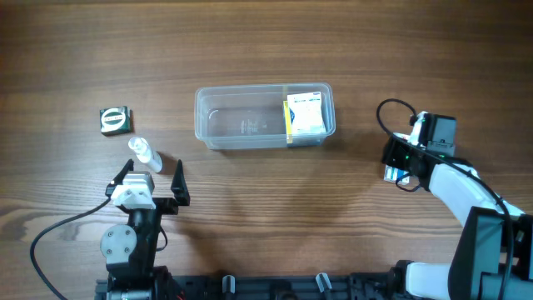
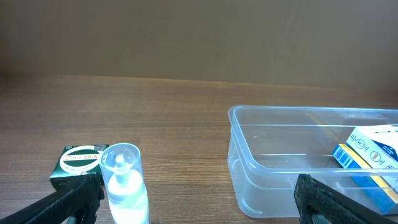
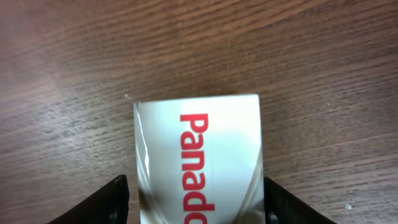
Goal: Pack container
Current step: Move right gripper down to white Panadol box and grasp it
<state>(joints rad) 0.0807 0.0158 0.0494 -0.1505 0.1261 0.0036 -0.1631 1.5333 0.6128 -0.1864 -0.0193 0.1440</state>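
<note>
The clear plastic container point(image 1: 202, 125) lies at the table's centre, with a white, blue and yellow box point(image 1: 305, 114) in its right end. In the left wrist view the container point(image 2: 249, 155) sits ahead on the right. My left gripper point(image 1: 152, 167) is wide open near the front edge. A small clear bottle point(image 1: 145, 154) lies between its fingers point(image 2: 71, 202), close to the left one. My right gripper point(image 1: 398, 162) stands open on the right, straddling a white box with red lettering point(image 3: 199, 155). A narrow gap shows at each finger point(image 3: 109, 202).
A small dark green box point(image 1: 115, 120) lies at the far left, just beyond the bottle point(image 2: 124, 186), and appears in the left wrist view too point(image 2: 78, 165). A black cable point(image 1: 387, 112) loops by the right arm. Bare wood lies between the two grippers.
</note>
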